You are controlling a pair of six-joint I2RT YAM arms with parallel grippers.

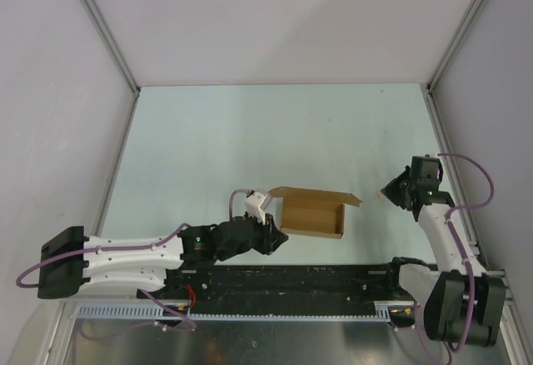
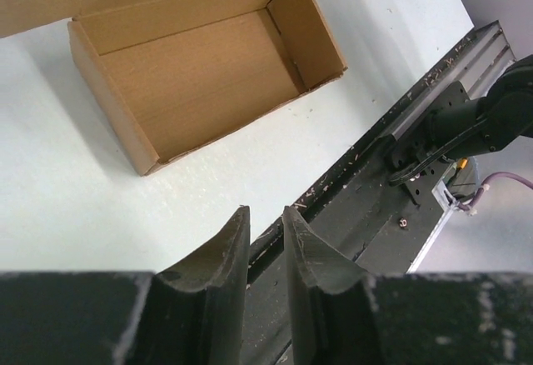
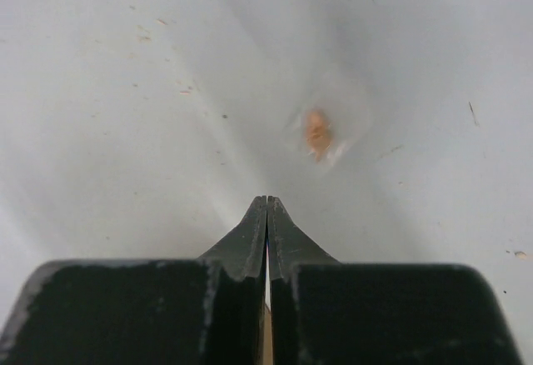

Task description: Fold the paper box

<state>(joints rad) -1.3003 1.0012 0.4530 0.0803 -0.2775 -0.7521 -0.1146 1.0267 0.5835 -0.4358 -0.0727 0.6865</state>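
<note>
Pale grey walls (image 1: pixel 275 23) are closing in a pale blue-green table top (image 1: pixel 208 148). The plain brown thin-cardboard paper box (image 1: pixel 312 215) is sitting on it toward the near edge, between my two arms and closer to my left one. Its walls are standing up as an open tray and its lid flap (image 1: pixel 321 196) is leaning open along the far side, so I am judging that closing the lid is what remains.

My left gripper (image 2: pixel 265 213) is hanging just beside the box's left end, above the table top just short of the black rail (image 1: pixel 291 277) at the near edge. Its fingers are parted by a narrow gap with nothing between them. My right gripper (image 3: pixel 266 202) is moving well to the right of the box. Its fingers are pressed fully together on nothing, pointing at bare table near a small orange smudge (image 3: pixel 317 132).

Here is what I am worrying about. Nothing is pinning the box, and thin cardboard is light, so if I am pushing the lid over with one arm alone, the whole tray is likely to slide or spin instead of folding. My left fingers are gapped too narrowly to slip over a wall without first opening, and nudging the end wall could be collapsing it outward. Coming in with my right fingers closed, I could be creasing the flap off its score line or jamming its front tuck outside the near wall. The box is also lying close to the rail, where a shove could be tipping it off the table top.
</note>
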